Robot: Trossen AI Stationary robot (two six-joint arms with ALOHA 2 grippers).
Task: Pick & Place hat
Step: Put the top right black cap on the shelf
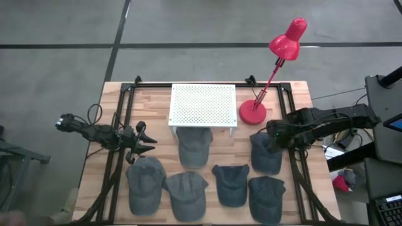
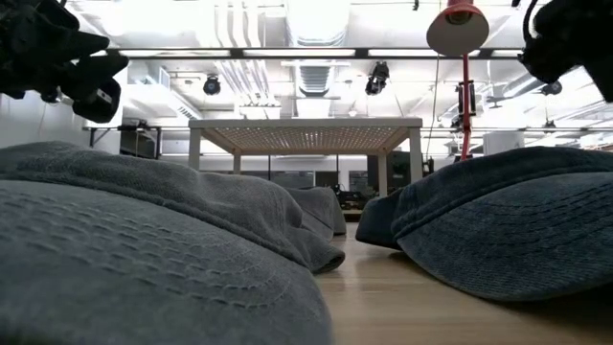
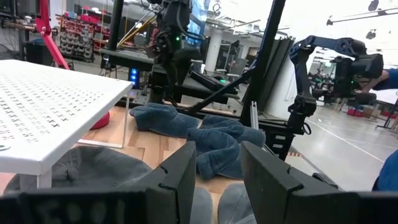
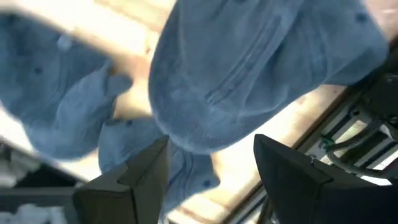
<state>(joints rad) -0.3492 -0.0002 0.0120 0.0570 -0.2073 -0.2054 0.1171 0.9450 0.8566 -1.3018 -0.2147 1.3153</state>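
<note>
Soft grey denim, the hat [image 1: 266, 153] is lying on the tabletop [image 1: 295, 94] near its right edge, directly under the right end effector [image 4: 211, 165], whose fingers are hovering apart. It is probably handling light and floppy, so pinching the stiffer brim or crown seam looks safest, while the left end effector [image 1: 146, 143] is waiting spread at the left.

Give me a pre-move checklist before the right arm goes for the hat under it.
1. Right tool open: ok, fingers spread.
2. Right tool over target hat: ok, directly above in the high view.
3. Tool touching the hat: cannot tell.
4. Neighbouring hat clear of target: cannot tell, the two lie very close.
5. Red lamp clear of the right arm: ok, its base stands apart on the table.
6. Left tool out of the way: ok, open at the table's left side, above another hat.
</note>
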